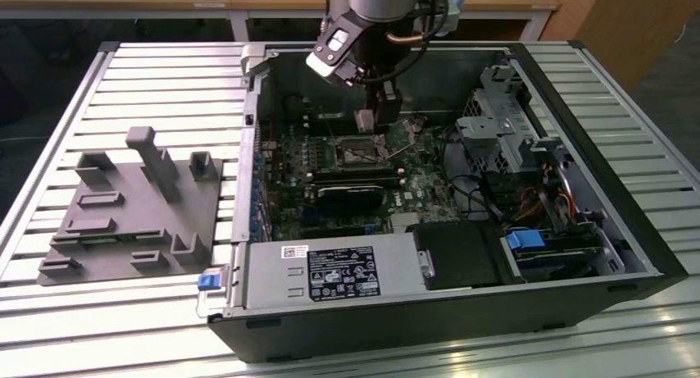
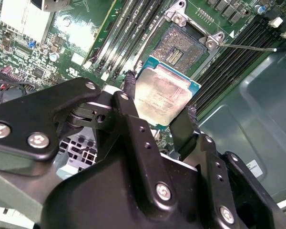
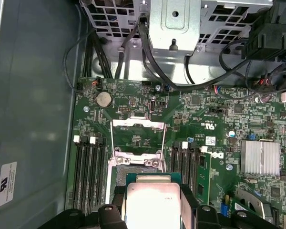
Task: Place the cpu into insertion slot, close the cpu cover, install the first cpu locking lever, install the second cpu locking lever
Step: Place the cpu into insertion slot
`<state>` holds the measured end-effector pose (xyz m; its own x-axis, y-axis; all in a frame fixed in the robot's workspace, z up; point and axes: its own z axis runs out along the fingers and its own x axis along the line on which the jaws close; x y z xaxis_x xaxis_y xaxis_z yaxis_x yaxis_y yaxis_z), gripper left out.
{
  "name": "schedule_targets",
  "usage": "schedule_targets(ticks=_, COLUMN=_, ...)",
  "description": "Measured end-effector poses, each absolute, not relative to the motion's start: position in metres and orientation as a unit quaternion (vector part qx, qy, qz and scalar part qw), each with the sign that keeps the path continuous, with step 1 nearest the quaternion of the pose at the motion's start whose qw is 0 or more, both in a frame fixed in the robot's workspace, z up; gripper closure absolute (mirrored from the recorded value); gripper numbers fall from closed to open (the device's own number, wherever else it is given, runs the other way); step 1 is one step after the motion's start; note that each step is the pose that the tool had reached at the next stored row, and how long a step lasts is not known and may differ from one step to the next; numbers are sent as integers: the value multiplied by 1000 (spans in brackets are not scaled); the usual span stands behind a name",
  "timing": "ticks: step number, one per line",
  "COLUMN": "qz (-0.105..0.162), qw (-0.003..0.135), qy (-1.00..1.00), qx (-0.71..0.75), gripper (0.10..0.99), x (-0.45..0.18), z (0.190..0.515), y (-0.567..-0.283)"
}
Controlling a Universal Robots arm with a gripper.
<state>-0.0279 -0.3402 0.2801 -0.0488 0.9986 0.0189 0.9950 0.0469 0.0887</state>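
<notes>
Exterior view: black end effector [image 1: 378, 120] on the grey arm hangs inside the open black computer case [image 1: 645, 255], just over the square insertion slot [image 1: 356, 152] of the green motherboard [image 1: 427, 202]. Case lies on a slatted light-metal tabletop [image 1: 110, 329]. Grey moulded fixture block [image 1: 131, 214] sits on the exterior view's left, well apart from the case. Silvery power supply box [image 1: 328, 273] at the near edge carries a dark label and a small white sticker; print too small to make out.

Second wrist view: end effector [image 2: 162, 101] is clamped on the small flat square cpu [image 2: 164, 98], silvery-grey metal top, teal-green rim. Black fingers [image 2: 133, 119] press two opposite edges. Metal top faces the camera. Square part, so no long axis. Cpu is near the insertion slot [image 2: 178, 47], not seated; the slot's contact field is bare. Thin metal locking lever [image 2: 248, 47] sticks out sideways from the slot.

First wrist view: cpu [image 3: 152, 200] in the end effector [image 3: 152, 205], edges roughly parallel to the insertion slot [image 3: 133, 164]. Faint print on the cpu top, unreadable. Thin silvery cpu cover [image 3: 137, 131], a frame with a large window, is flipped open past the slot. White label [image 3: 5, 183] on the grey case wall, symbols not legible. Silver finned heatsink [image 3: 260, 158] and round coin battery [image 3: 104, 99] on the board.
</notes>
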Motion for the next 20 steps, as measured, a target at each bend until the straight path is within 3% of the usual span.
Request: schedule_targets(ticks=20, qz=39, qw=24, qy=723, qx=689, gripper=549, x=-28, z=266, y=-340)
